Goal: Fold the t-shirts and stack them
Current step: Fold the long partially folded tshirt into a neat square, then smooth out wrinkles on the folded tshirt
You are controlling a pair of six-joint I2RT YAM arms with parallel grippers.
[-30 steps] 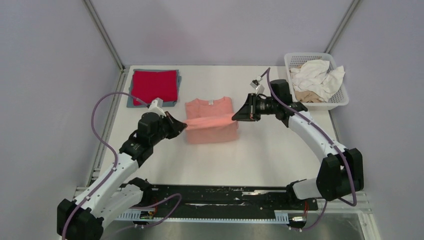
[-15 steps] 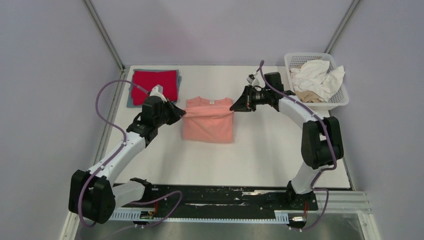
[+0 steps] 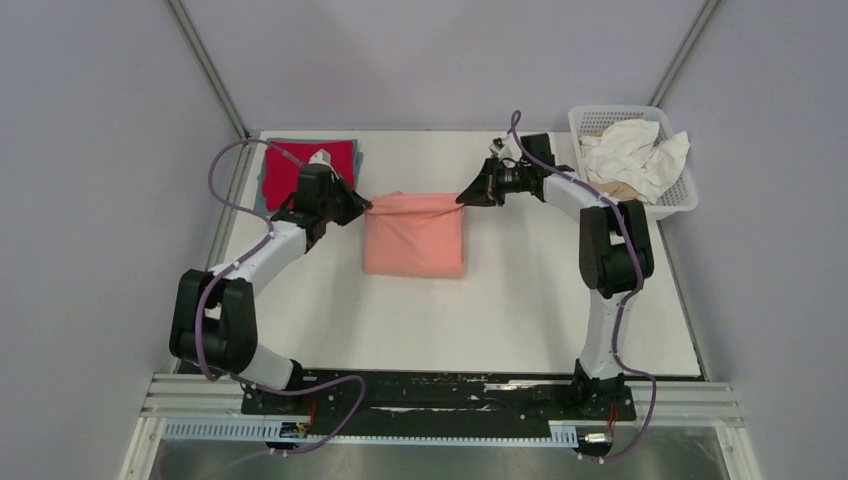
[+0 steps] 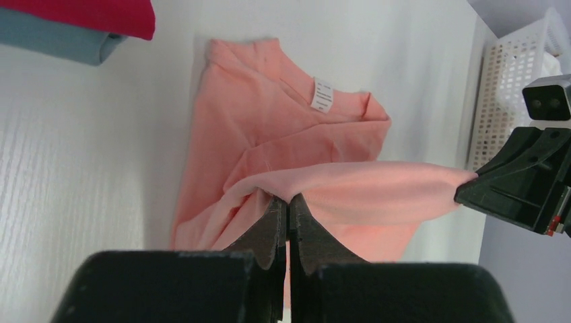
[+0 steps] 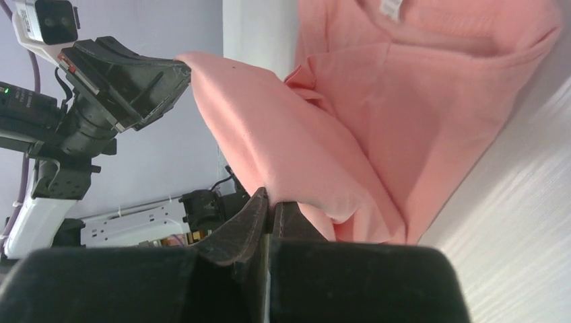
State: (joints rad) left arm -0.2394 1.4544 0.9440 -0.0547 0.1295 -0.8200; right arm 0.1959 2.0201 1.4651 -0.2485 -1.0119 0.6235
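This looks like a robotics lab test cell rather than a home. Plain lilac-grey panels (image 3: pixel 440 60) and slanting metal frame posts (image 3: pixel 205 65) enclose a bare white table (image 3: pixel 520 310). The left arm (image 3: pixel 255 258) and right arm (image 3: pixel 612 250) stand bolted to a black mounting plate (image 3: pixel 450 385) at its near edge, trailing purple cables (image 3: pixel 212 175). What seems a white power strip (image 5: pixel 135 227) lies beyond.

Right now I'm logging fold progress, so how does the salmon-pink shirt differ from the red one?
The salmon-pink shirt is mid-fold, one edge lifted and pinched by the left gripper and the right gripper. The red shirt lies fully folded, with neither gripper on it. The salmon-pink shirt sits alone mid-table, while the red shirt rests on a grey-blue shirt at the far left corner. Both are plain, unprinted cloth.
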